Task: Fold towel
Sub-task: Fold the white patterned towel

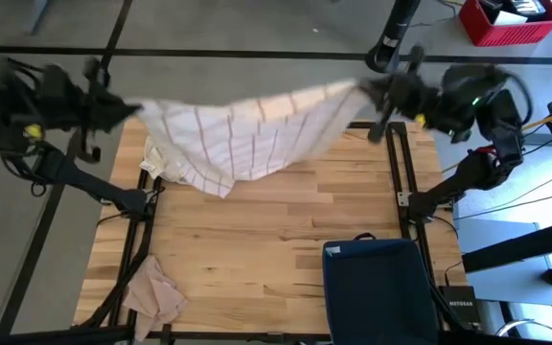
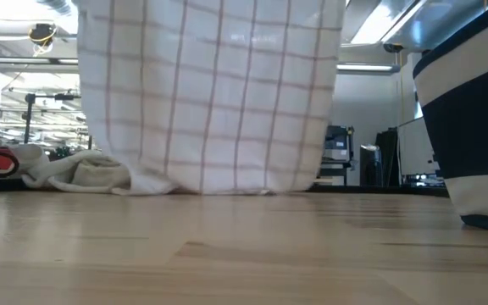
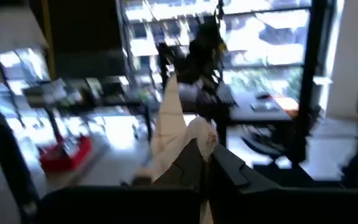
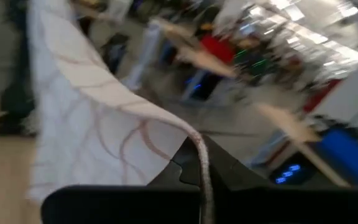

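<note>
1. Towel (image 1: 247,129) lifted and stretched between both grippers, hem brushing desk (image 1: 286,240).
2. Left gripper (image 1: 127,108) clamped on one corner; right gripper (image 1: 370,89) clamped on the opposite corner.
3. No fold made yet; laying flat and folding over judged still to come.

From my remote station, the checked towel (image 1: 247,134) hangs like a curtain across the far half of the wooden table (image 1: 257,240), its lower edge touching the boards, blocking passage there. I see open tabletop across the middle. A dark blue bin (image 1: 377,287) occupies the near right side, a crumpled beige cloth (image 1: 153,292) the near left corner, another pale cloth (image 2: 66,172) behind the towel.
</note>
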Controlling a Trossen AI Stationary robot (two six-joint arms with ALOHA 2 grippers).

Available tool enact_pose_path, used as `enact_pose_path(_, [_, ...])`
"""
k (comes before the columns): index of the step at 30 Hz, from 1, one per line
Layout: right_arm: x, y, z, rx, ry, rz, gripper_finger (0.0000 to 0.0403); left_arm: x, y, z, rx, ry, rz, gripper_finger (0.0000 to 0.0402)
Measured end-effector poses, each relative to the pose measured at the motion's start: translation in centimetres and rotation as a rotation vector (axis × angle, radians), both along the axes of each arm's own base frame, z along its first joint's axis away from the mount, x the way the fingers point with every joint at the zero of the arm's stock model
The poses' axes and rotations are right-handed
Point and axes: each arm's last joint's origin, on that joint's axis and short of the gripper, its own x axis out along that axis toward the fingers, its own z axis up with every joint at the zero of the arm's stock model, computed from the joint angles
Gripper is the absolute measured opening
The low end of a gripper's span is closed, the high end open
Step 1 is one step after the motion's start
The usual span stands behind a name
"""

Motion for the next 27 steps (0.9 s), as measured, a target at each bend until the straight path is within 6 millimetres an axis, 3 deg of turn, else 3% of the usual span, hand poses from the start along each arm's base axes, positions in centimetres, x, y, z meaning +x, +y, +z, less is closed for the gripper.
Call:
enact_pose_path(8, [1.8, 4.2, -2.2, 0.142, 0.108, 0.127, 0.0001, 3.1, -1.9, -2.5, -0.132, 0.169, -0.169, 0.0000])
enact_pose_path(15, [3.8, 8.7, -3.7, 0.198, 0.152, 0.256, 0.0001, 6.9, -6.2, -5.3, -0.083, 0.299, -0.371, 0.0000])
enact_pose_path(19, [5.7, 11.2, -5.2, 0.213, 0.202, 0.295, 0.0001, 6.7, -9.2, -6.6, -0.058, 0.355, -0.488, 0.0000])
enact_pose_path(27, [9.9, 15.8, -9.2, 0.251, 0.314, 0.313, 0.0001, 4.4, -13.6, -10.7, -0.187, 0.547, -0.436, 0.0000])
